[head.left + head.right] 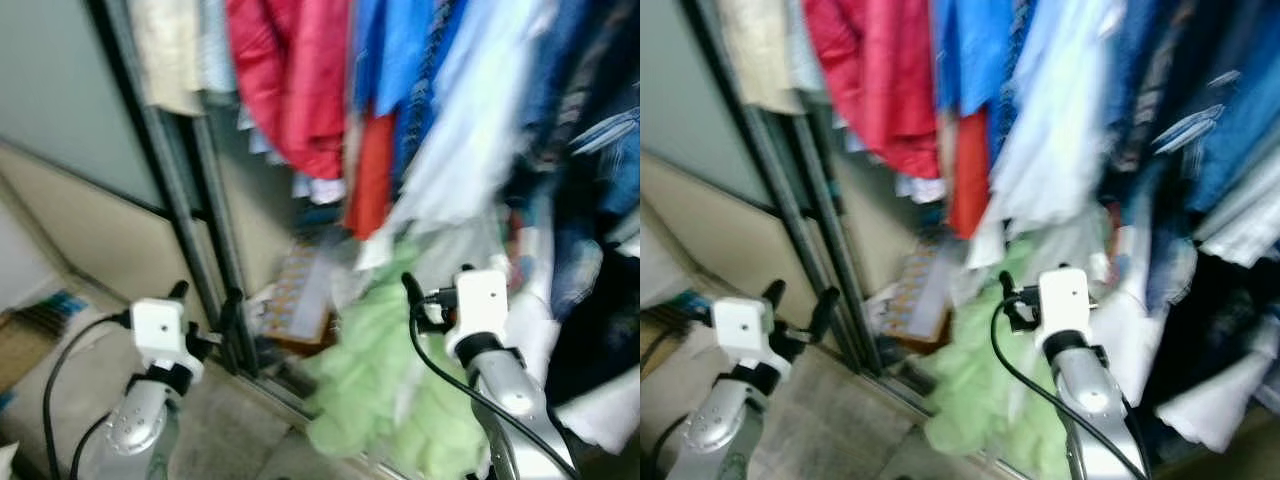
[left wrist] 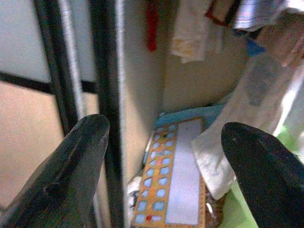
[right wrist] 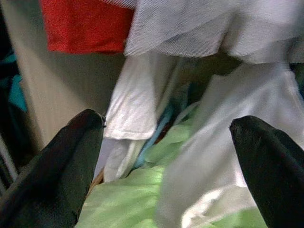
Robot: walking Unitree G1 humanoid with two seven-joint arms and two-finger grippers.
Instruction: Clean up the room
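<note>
Wardrobe [image 1: 225, 250]: we see hanging clothes [image 1: 300, 80] above a green heap [image 1: 385, 380].
Left gripper [image 2: 166, 156]: wide open, empty, facing wardrobe.
Right gripper [image 3: 166, 156]: wide open, empty, over heap.

Two silver metal arms [image 1: 140, 425], each with white box-shaped wrist housing [image 1: 160, 325], looping black cables [image 1: 445, 375], tapered black fingers [image 2: 61, 180].

grippers: 2 (L [image 1: 208, 300], R [image 1: 438, 276]) | green cloth [image 1: 385, 390]: 1 | patterned box [image 2: 173, 178]: 1 | hanging clothes [image 1: 290, 80]: many, blurred
</note>
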